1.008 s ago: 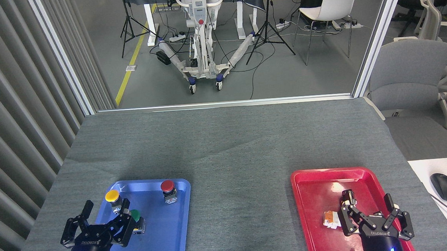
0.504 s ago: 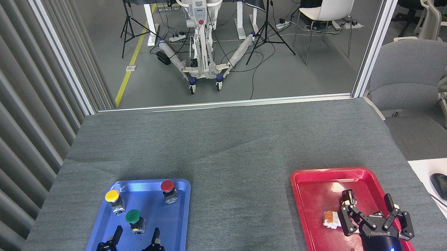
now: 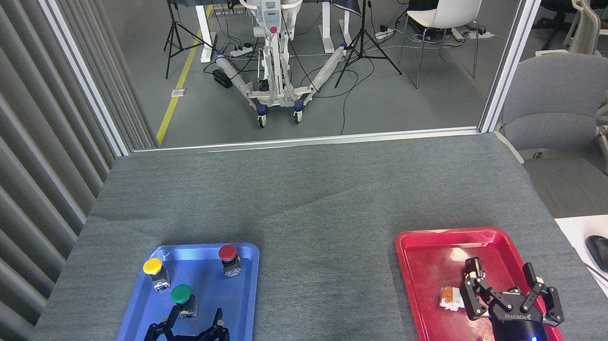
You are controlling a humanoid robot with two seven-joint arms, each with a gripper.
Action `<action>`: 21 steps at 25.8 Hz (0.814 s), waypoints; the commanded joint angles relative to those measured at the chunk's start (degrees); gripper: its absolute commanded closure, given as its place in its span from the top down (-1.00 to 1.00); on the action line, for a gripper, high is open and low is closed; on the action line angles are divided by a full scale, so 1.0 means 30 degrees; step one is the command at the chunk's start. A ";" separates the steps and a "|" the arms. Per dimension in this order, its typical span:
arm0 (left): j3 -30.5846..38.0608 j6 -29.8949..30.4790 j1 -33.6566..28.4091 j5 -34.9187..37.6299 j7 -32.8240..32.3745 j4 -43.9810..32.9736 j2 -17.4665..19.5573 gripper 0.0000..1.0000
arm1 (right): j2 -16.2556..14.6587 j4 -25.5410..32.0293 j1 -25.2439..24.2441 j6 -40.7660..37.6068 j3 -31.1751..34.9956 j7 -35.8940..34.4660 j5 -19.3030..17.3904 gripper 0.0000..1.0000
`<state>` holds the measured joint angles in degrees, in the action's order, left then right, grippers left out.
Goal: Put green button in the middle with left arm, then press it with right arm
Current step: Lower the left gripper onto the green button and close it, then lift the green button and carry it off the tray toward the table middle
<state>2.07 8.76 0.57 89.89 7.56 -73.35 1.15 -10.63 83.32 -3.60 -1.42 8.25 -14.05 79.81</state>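
Small orange-white item (image 3: 450, 297) in red tray (image 3: 428, 242), perhaps unidentifiable.

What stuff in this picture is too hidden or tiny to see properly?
- Left gripper: head view; its base and arm are cut off by the bottom edge.
- Green button: its cap shows, but the switch body under it is partly hidden by the cap.
- Small white and orange thing in the red tray: too small to identify, and the right gripper covers its side.
- Mouse: what lies beside it is cut off by the right edge.
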 commanded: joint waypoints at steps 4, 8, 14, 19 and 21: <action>0.0745 -0.0137 0.0719 -0.0841 0.0057 0.0777 0.0084 0.74 | 0.0028 0.0000 -0.0001 0.0003 -0.0027 0.0025 -0.0002 1.00; 0.1038 -0.0137 0.1012 -0.1955 -0.0002 0.1305 0.0465 0.69 | -0.0001 0.0000 -0.0001 0.0003 -0.0027 0.0025 -0.0002 1.00; 0.0980 0.0068 0.2008 -0.2160 -0.0148 0.2301 0.1549 0.36 | 0.0028 0.0000 -0.0001 0.0003 -0.0027 -0.0004 -0.0002 1.00; 0.0980 0.0127 0.2184 -0.2160 -0.0207 0.2652 0.1608 0.18 | 0.0028 0.0000 -0.0001 0.0003 -0.0027 -0.0004 -0.0002 1.00; 0.0980 0.0273 0.2184 -0.2160 -0.0178 0.2711 0.1637 0.14 | 0.0028 0.0000 -0.0001 0.0003 -0.0027 -0.0004 -0.0002 1.00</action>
<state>5.05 9.12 6.87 83.43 7.08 -65.72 5.85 -10.55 83.32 -3.60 -1.41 8.17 -13.93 79.80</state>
